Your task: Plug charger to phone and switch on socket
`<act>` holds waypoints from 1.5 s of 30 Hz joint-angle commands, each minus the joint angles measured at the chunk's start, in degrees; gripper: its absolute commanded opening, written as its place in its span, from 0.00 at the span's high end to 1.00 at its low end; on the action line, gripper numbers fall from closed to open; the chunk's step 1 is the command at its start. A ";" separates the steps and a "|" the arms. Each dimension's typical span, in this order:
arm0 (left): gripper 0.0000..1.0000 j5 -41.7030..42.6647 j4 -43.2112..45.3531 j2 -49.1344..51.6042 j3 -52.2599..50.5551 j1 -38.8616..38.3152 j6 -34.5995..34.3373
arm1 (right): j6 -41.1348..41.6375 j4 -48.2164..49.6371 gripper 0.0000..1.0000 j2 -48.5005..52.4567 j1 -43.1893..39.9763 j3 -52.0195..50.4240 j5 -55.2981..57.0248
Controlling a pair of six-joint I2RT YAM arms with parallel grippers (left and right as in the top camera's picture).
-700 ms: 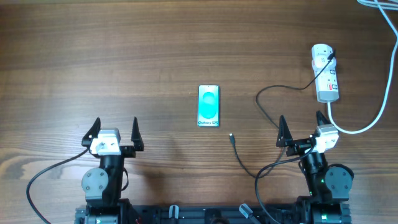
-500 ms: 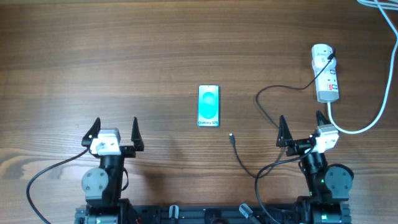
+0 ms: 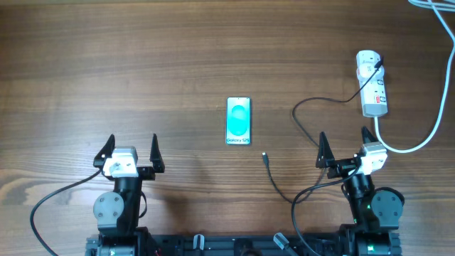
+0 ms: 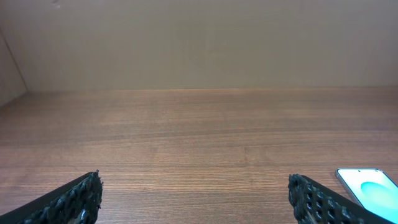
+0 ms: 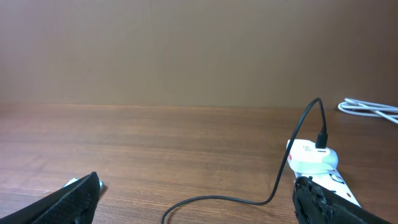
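The phone (image 3: pixel 239 121) lies flat mid-table, cyan screen up; its corner shows in the left wrist view (image 4: pixel 368 186). The charger's thin black cable (image 3: pixel 302 131) runs from its black plug in the socket to a small tip (image 3: pixel 264 158) lying just below and right of the phone. The white socket (image 3: pixel 372 84) lies at the far right; the right wrist view (image 5: pixel 314 155) shows it with the plug in. My left gripper (image 3: pixel 130 151) is open and empty at the front left. My right gripper (image 3: pixel 345 149) is open and empty at the front right, over the cable.
The socket's thick white cable (image 3: pixel 426 139) loops right and up along the table's right edge. Black arm cables trail by both bases at the front edge. A plain wall stands behind the table in both wrist views.
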 commanded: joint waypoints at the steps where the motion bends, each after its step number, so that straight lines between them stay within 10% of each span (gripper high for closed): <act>1: 0.00 0.04 -0.44 -0.39 -0.17 0.42 0.83 | -0.66 0.13 0.00 -0.22 0.20 -0.15 1.22; 45: 0.00 -0.44 1.49 -0.39 -0.17 0.42 0.85 | -0.63 0.13 0.00 -0.22 0.20 -0.15 1.22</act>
